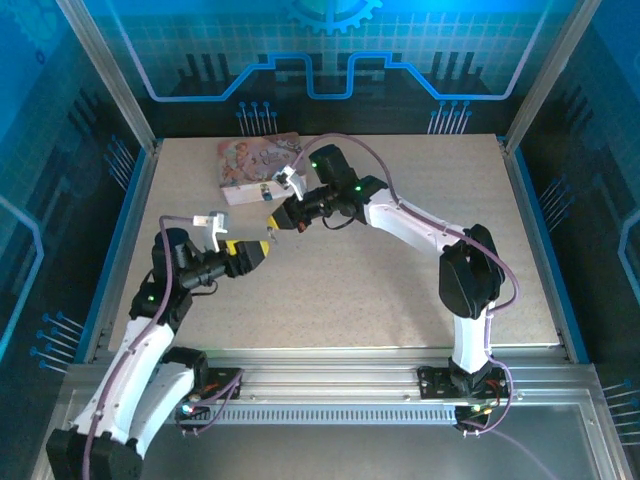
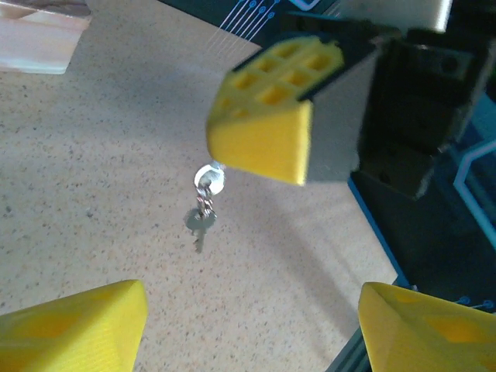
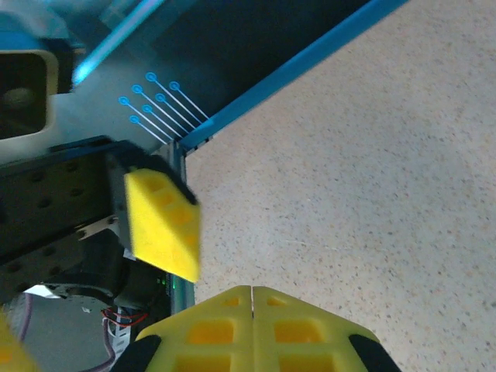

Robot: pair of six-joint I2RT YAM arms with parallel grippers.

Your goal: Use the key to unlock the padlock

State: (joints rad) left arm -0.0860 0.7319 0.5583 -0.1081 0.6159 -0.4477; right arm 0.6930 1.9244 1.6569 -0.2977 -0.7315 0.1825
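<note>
The key (image 2: 201,223), small and grey, dangles from a silvery ring (image 2: 209,180) that pokes out at the tip of my right gripper (image 2: 232,155). That gripper (image 1: 273,224) hovers above the table with its yellow jaws pressed together (image 3: 252,291), pinching the ring. My left gripper (image 1: 264,249) sits just below and in front of it. Its yellow fingers (image 2: 85,322) are spread wide (image 2: 252,310), with nothing between them and the key hanging beyond. One left finger (image 3: 163,225) shows close beside the right jaws. The padlock hangs at the front of the pink box.
A pink illustrated box (image 1: 258,163) lies on the speckled table (image 1: 400,280) behind the grippers; its corner (image 2: 39,39) shows at the upper left. Blue rails (image 1: 535,240) edge the table. Open tabletop lies to the right and front.
</note>
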